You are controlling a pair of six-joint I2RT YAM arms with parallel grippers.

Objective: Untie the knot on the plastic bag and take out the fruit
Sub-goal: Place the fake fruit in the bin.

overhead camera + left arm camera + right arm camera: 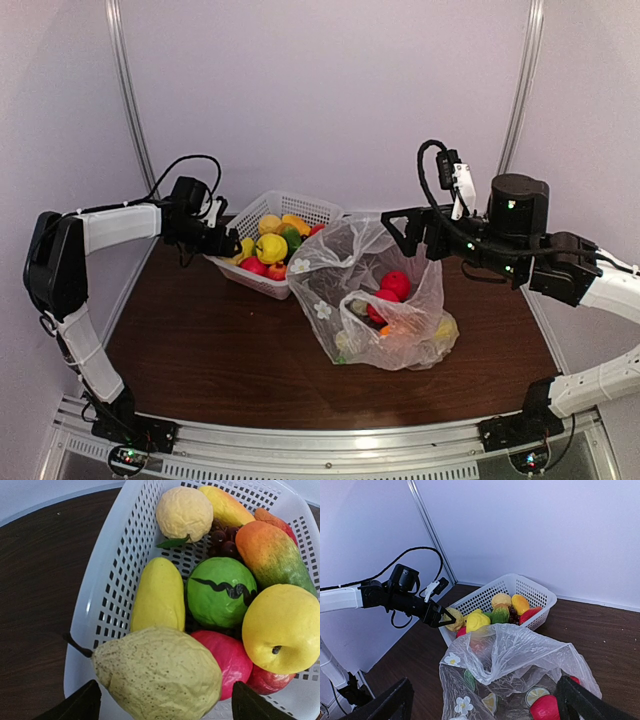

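**Bag open, fruit partly moved, both pincers empty**

Top view. The bag [375, 300] lies on the desk [200, 340] right of centre, its left edge against the basket [300, 207]. Its mouth gapes upward. No knot can be made out, so untying is judged complete. Fruit [395, 284] is inside the bag: red, orange, and a yellow-green piece low on the right. The left pincer [228, 245] hangs over the basket's left end. The right pincer [400, 235] hovers well above the bag, clear of the film.

Left wrist view. The jaws are spread wide above the basket. A bumpy fruit [160, 675] lies between the fingertips [80, 705], resting on the other contents and apart from the right-hand finger. It is judged to have been set down, the basket serving as the collecting place.

Right wrist view. The right pincer's jaws are spread, pinching nothing, with the bag's open mouth directly below them. This station suits coming down either to reach in or to pin the rim. Red fruit shows at the lower right inside the bag. Across the desk the left pincer sits at the basket's end, jaws apart, beside the bumpy fruit.

Assessment. Removal is part done. The film is limp and may lift with any fruit drawn out, so one pincer should hold the rim down.
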